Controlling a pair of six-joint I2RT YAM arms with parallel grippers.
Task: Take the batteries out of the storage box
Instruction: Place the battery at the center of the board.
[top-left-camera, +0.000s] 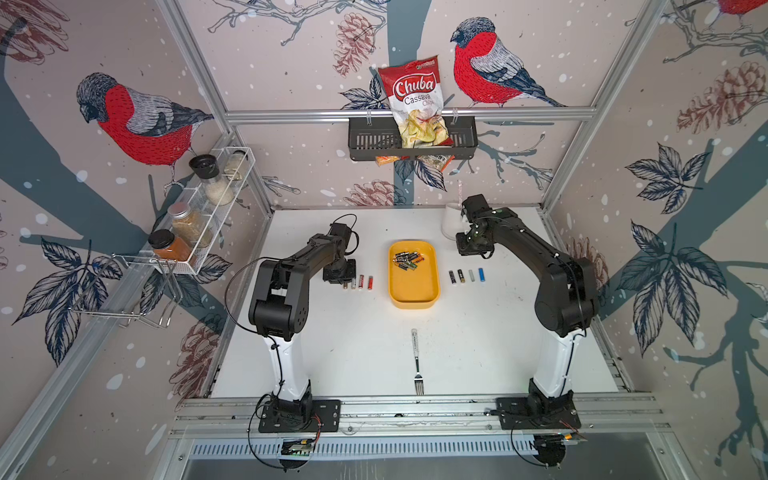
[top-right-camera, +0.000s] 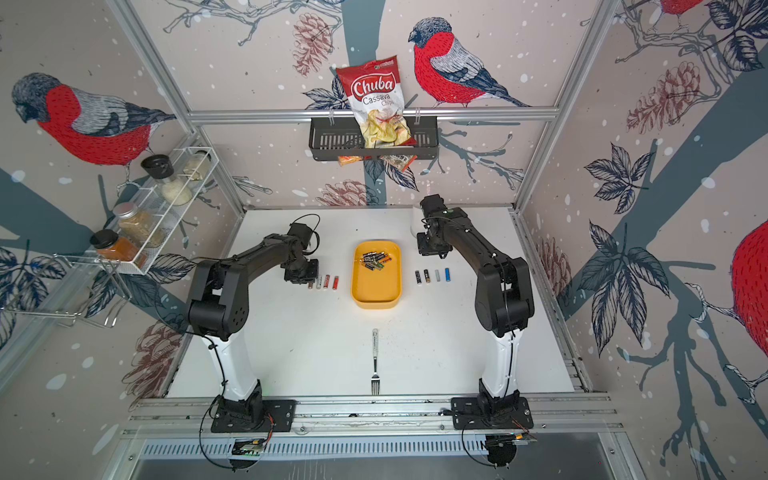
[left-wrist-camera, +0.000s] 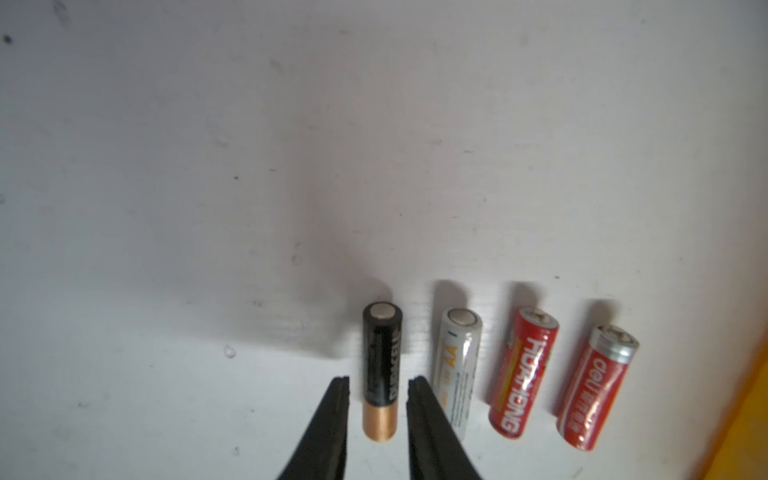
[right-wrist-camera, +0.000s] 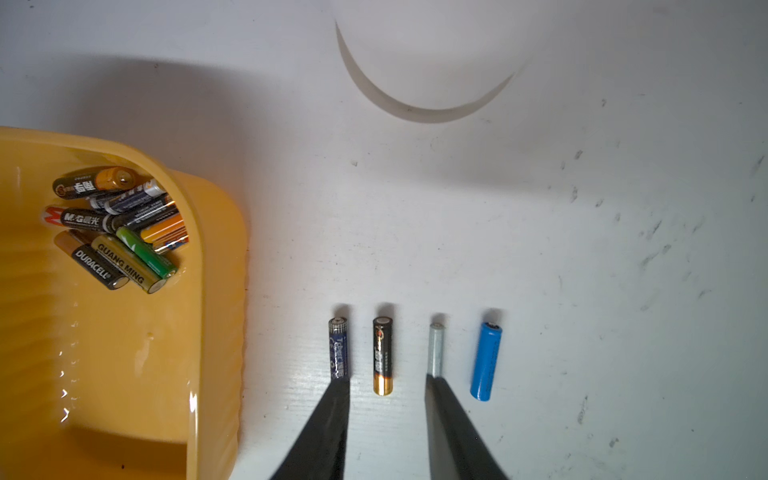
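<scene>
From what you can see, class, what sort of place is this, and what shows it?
Probably a robot test cell dressed as a kitchen corner: a left arm and right arm bolted to an aluminium rail, bird wallpaper, a spice rack, and a chip bag in a wall basket.

My left gripper (left-wrist-camera: 379, 380) low, jaws slightly parted, my right gripper (right-wrist-camera: 386, 378) hovering higher, jaws wider apart, both pointing down.
</scene>
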